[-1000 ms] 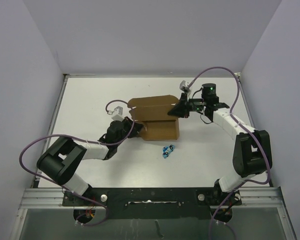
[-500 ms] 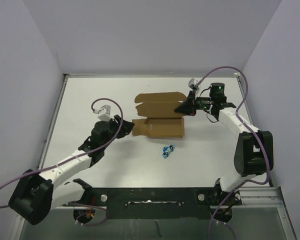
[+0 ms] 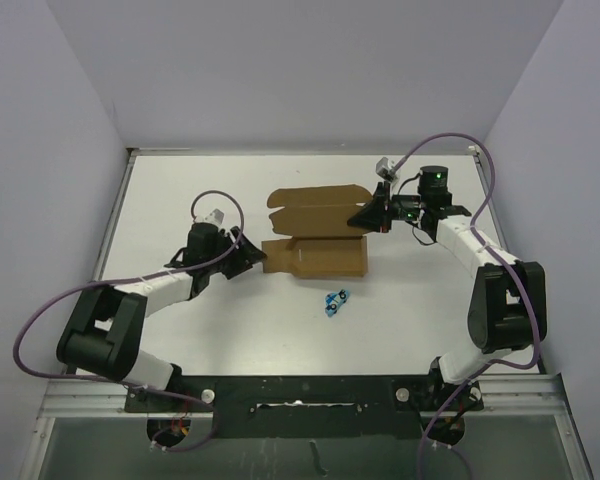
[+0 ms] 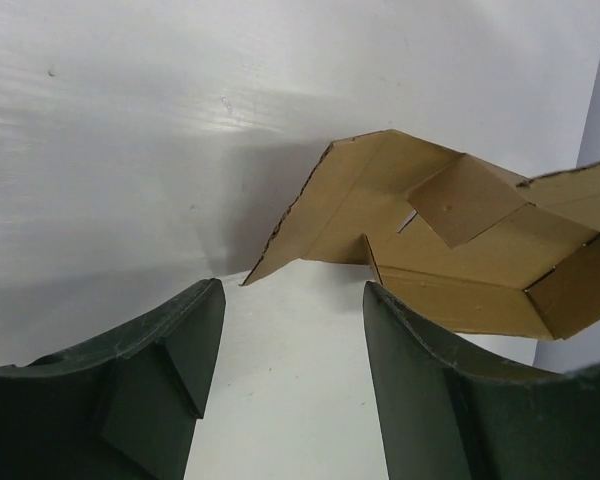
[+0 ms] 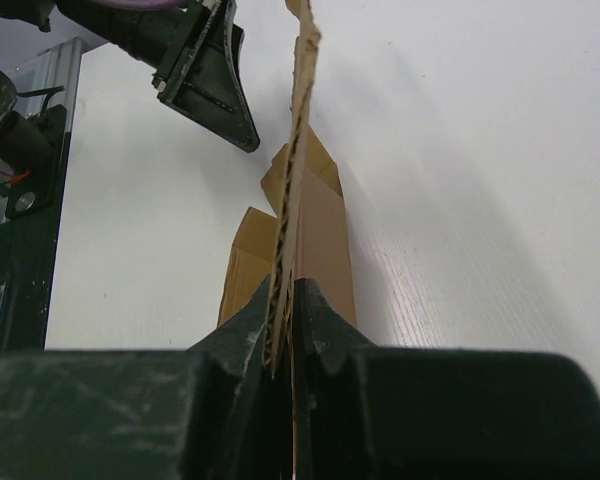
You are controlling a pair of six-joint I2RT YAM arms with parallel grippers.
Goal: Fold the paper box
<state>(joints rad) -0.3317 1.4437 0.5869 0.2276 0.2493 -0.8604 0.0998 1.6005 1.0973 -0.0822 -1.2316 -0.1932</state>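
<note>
Cardboard, top view: the brown paper box [image 3: 315, 235] lies partly folded. My left gripper [image 3: 248, 258] sits just beside its left edge, my right gripper [image 3: 365, 217] is at its right edge, and a small blue object [image 3: 334, 299] lies near its front.
Left wrist view: my jaws stand spread with nothing between them; the box's corner flap lies just beyond.
Right wrist view: my jaws pinch a raised box panel, seen edge-on.
Risk: only one thin edge is held, so I judge a pull could tear it or drag the box.

A tiny blue object [image 3: 334, 299] lies on the white table [image 3: 180, 190]; lavender walls [image 3: 60, 120] surround.
</note>
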